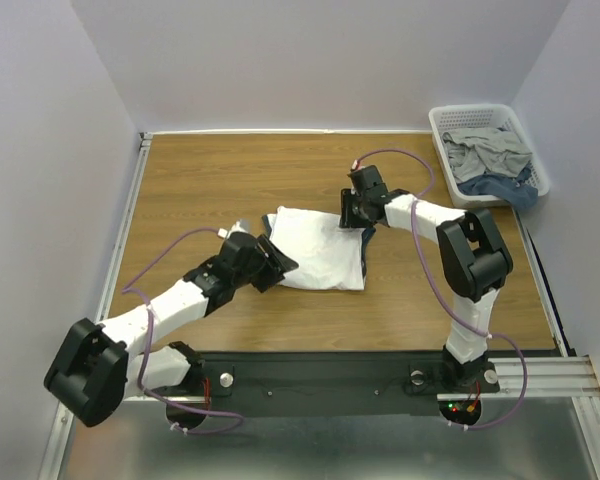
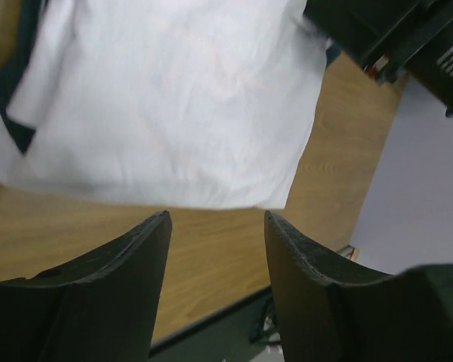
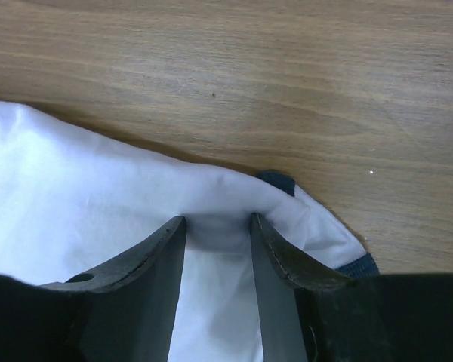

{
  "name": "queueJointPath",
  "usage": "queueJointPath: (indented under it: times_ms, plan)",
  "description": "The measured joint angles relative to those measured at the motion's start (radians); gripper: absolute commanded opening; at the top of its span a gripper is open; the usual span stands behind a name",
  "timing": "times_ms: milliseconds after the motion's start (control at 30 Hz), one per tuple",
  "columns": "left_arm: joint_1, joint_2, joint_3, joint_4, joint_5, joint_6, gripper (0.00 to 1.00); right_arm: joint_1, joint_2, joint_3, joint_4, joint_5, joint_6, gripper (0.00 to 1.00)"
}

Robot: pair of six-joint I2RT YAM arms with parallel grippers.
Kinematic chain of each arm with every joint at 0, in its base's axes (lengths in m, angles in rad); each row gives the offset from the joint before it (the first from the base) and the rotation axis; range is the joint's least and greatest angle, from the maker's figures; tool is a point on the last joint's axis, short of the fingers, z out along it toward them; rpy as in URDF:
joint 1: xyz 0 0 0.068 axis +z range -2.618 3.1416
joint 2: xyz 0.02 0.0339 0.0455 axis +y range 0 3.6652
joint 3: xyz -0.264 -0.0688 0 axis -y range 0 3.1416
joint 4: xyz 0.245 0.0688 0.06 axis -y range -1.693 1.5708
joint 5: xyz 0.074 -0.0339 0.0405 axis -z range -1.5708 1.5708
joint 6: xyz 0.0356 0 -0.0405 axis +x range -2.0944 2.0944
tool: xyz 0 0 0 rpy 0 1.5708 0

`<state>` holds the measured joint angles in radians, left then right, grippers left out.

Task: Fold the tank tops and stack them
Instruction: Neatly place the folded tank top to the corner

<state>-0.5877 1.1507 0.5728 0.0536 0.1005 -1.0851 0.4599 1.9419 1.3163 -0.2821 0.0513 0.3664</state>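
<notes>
On the table (image 1: 230,180) lies one white tank top (image 1: 315,255).

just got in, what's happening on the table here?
Two arms are working a folded white tank top at centre. The left gripper is open just off its left edge, holding nothing. The right gripper straddles its far-right corner; grip unclear. More clothes sit in the white basket at the far right.
</notes>
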Motion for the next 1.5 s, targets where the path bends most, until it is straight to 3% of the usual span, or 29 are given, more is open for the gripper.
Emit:
queueJointPath:
  times_ms: [267, 667, 767, 867, 933, 1033, 1100, 1167, 1200, 1233, 1500]
  plan:
    - [-0.169, -0.104, -0.142, -0.008, -0.034, -0.260, 0.72, 0.000, -0.060, -0.127, 0.090, 0.020, 0.070, 0.46]
    - [-0.199, 0.062, -0.150, 0.068, -0.076, -0.337, 0.72, 0.035, -0.509, -0.613, 0.103, -0.035, 0.309, 0.47]
    - [-0.180, 0.091, -0.129, 0.062, -0.106, -0.326, 0.66, 0.054, -0.549, -0.631, 0.089, -0.053, 0.345, 0.47]
    - [-0.157, 0.150, -0.090, 0.055, -0.127, -0.298, 0.52, 0.066, -0.553, -0.631, 0.089, -0.065, 0.366, 0.47]
    - [-0.148, 0.191, -0.066, 0.051, -0.138, -0.281, 0.50, 0.066, -0.552, -0.631, 0.089, -0.069, 0.372, 0.47]
    - [-0.144, 0.237, -0.039, 0.047, -0.145, -0.257, 0.39, 0.066, -0.552, -0.631, 0.089, -0.071, 0.375, 0.48]
    - [-0.142, 0.262, -0.021, 0.045, -0.149, -0.237, 0.24, 0.066, -0.552, -0.627, 0.087, -0.071, 0.374, 0.54]
    - [-0.133, 0.282, 0.003, 0.031, -0.153, -0.210, 0.15, 0.066, -0.549, -0.618, 0.087, -0.074, 0.373, 0.60]
    - [-0.125, 0.296, 0.022, 0.021, -0.159, -0.183, 0.03, 0.066, -0.546, -0.608, 0.086, -0.077, 0.371, 0.65]
    - [-0.111, 0.308, 0.044, 0.002, -0.165, -0.166, 0.00, 0.066, -0.544, -0.598, 0.084, -0.081, 0.370, 0.66]
    - [0.091, 0.546, 0.414, -0.162, -0.306, 0.170, 0.00, 0.066, -0.541, -0.446, 0.063, -0.103, 0.333, 0.73]
